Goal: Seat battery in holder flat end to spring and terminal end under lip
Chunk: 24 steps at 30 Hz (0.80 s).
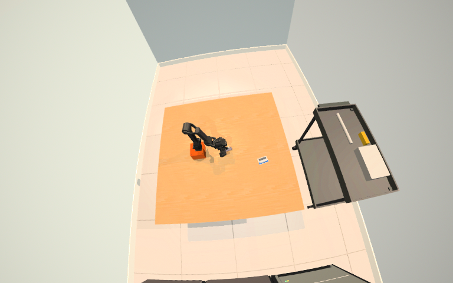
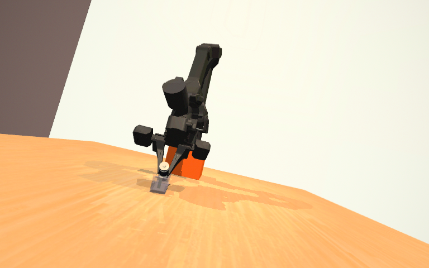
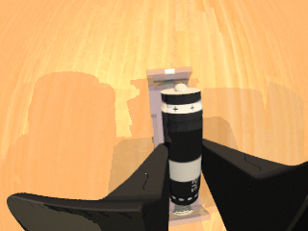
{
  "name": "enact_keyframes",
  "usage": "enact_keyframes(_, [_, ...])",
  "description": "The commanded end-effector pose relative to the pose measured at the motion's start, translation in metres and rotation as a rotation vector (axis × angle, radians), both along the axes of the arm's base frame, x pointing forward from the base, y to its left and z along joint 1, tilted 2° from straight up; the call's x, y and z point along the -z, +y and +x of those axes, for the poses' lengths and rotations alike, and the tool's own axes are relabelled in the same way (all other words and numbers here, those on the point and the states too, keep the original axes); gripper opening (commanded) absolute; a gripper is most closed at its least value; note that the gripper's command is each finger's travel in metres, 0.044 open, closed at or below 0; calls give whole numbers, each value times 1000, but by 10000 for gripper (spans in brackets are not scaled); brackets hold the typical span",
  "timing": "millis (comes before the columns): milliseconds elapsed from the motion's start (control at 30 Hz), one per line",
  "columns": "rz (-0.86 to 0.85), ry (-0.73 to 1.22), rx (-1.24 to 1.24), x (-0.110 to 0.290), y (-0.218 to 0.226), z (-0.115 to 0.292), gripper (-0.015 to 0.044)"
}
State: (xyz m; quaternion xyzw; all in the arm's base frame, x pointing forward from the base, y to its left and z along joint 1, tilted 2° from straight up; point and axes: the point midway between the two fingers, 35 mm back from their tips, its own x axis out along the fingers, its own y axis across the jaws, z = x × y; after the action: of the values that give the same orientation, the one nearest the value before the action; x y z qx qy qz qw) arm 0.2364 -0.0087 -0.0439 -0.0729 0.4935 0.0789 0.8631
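My gripper is shut on the battery, a black cylinder with white bands. Its terminal nub and plus marks are in plain view of the wrist camera. The battery hangs just above the holder, a small pale grey tray lying on the wooden table. In the wrist view the battery runs lengthwise along the holder. The holder's spring shows at its near end, below the battery's flat end. In the exterior view a small gap shows between battery and holder.
The arm's orange base stands just behind the holder. A small white and blue plate with a dark rod on it lies farther right on the table. A dark trolley stands beyond the table's right edge.
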Motion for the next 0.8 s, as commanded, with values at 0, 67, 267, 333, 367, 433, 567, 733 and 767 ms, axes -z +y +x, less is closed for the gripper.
enact_keyframes(0, [-4,20,4,3,0,-6,63])
enact_keyframes(67, [-4,19,3,3,0,-6,63])
enact_keyframes(267, [-4,37,5,4,0,-4,63])
enact_keyframes(333, [-5,48,5,5,0,-3,63])
enact_keyframes(367, [-6,54,5,5,0,-3,63])
enact_keyframes(433, [-7,65,6,5,0,-2,63])
enact_keyframes(567, [-10,87,7,6,0,0,63])
enact_keyframes(733, [-14,115,7,7,1,1,63])
enact_keyframes(767, [-14,121,8,8,1,2,63])
